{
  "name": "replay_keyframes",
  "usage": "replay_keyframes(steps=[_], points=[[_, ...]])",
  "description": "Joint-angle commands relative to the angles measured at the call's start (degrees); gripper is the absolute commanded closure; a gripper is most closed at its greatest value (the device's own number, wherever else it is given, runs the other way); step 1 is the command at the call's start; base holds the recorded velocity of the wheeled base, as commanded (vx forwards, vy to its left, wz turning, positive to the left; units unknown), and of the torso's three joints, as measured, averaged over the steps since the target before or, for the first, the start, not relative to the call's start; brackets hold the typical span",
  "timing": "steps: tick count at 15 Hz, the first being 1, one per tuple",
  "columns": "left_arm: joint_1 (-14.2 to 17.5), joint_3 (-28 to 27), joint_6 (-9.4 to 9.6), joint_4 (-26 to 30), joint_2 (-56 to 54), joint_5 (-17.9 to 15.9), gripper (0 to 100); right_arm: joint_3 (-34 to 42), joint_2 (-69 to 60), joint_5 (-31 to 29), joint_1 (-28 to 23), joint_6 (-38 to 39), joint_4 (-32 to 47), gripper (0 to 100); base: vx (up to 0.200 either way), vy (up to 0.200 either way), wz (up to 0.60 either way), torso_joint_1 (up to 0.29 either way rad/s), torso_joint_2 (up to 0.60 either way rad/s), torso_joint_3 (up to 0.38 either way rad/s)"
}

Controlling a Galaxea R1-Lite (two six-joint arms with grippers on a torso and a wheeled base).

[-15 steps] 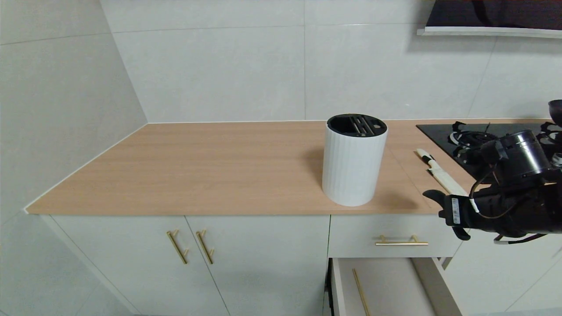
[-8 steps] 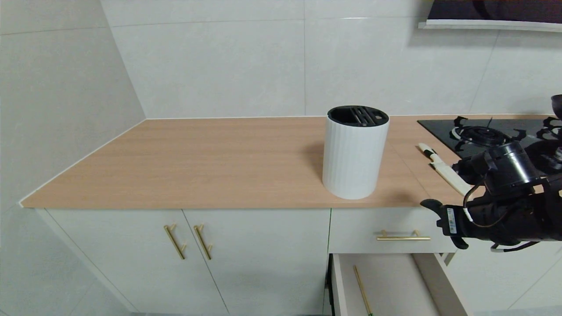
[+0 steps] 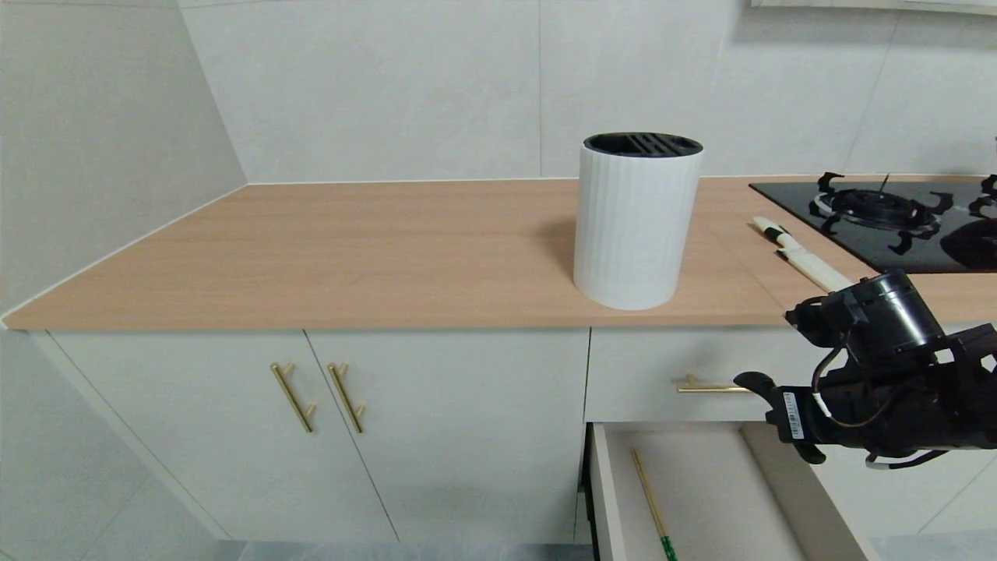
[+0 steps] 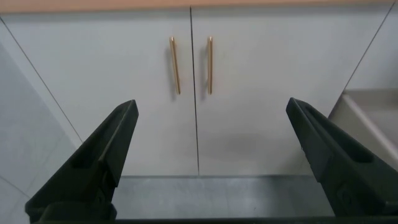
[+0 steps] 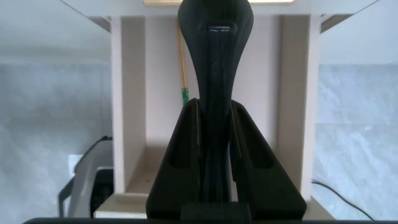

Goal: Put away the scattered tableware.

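Currently: knife on counter, right arm nearest

Left pincer (image 4: 211,109) is spread wide and empty, facing the cabinet doors (image 4: 249,93). White holder (image 3: 637,222) stands upright on the counter (image 3: 350,257). The open drawer (image 3: 701,483) below holds a chopstick (image 3: 650,506), lying front to back, green end toward the robot. Knife (image 3: 802,257) lies flat between holder and stove (image 3: 880,214). Its long axis slants from the front edge back toward the wall, dark-banded end farthest. Right pincer (image 3: 755,383) is closed on a black utensil, over the drawer, below and in front of the knife.
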Motion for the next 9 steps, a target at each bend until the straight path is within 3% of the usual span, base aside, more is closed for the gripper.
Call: replay_keyframes(steps=[1, 9], points=[[0.0, 0.0, 0.02, 0.0, 0.0, 0.0, 0, 0.5, 0.2, 0.0, 0.7, 0.0, 0.0, 100, 0.000, 0.000, 0.00, -0.188, 0.47, 0.295], [0.0, 0.0, 0.02, 0.0, 0.0, 0.0, 0, 1.2, 1.7, 0.0, 1.5, -0.2, 0.0, 100, 0.000, 0.000, 0.00, -0.156, 0.46, 0.301]])
